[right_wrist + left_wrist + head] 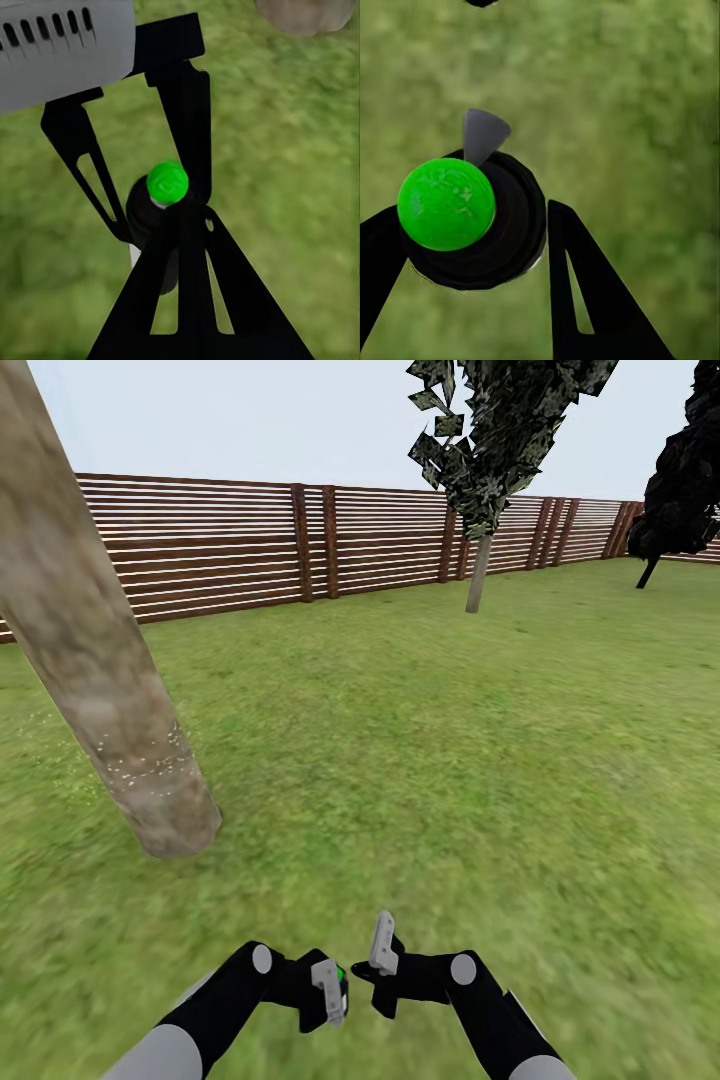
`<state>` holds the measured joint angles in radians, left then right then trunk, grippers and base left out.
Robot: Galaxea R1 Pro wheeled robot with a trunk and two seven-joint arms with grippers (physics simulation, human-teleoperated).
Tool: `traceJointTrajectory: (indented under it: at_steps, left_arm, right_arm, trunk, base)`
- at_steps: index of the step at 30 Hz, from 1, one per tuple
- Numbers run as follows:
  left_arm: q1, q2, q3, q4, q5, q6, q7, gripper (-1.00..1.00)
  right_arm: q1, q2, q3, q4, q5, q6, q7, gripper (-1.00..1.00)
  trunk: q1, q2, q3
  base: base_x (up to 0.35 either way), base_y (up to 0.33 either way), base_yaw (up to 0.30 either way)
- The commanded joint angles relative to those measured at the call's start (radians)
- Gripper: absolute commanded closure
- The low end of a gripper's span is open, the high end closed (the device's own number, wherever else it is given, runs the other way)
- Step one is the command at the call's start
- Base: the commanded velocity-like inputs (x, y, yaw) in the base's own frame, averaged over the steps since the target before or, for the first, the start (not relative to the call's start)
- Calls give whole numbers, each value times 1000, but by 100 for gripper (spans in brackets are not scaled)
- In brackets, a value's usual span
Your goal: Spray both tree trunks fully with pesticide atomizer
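Lawn (450,760) fills the head view, with a thick trunk (95,650) leaning at left, white specks low on it, a slat fence (220,545) behind, and two thin dark trees beyond; low down, the left gripper (330,990) and right gripper (385,960) meet, a speck of green showing at the left one. In the left wrist view the black fingers (585,292) grip the atomizer (472,217), its green cap and grey nozzle facing the camera over grass. The right wrist view shows the atomizer (161,202) clamped in the left gripper, the trunk base (304,15) at the edge, and the right fingers (225,300); whether they are open or closed cannot be told.
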<state>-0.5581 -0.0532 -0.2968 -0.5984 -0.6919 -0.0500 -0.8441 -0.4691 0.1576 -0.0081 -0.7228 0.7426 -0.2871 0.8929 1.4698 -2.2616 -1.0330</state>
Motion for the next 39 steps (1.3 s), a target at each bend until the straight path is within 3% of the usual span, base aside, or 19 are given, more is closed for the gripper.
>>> traceJointTrajectory:
  at_steps: [1, 21, 39]
  left_arm:
    - [0, -2, 0, -1, -9, -5, -3, 100]
    - [0, -24, 0, -7, -9, -5, -3, 100]
    - [0, -25, 2, -12, -9, -5, -3, 100]
  right_arm:
    - [0, 0, -1, -1, 7, -4, 1, 100]
    - [0, -1, -1, -1, 8, -4, 0, 100]
    - [0, -5, -1, 3, 8, -6, 0, 100]
  trunk:
    - [0, 0, -1]
    - [0, 0, -1]
    - [0, 0, -1]
  base:
    - [0, 0, 0]
    - [0, 0, 0]
    - [0, 0, 0]
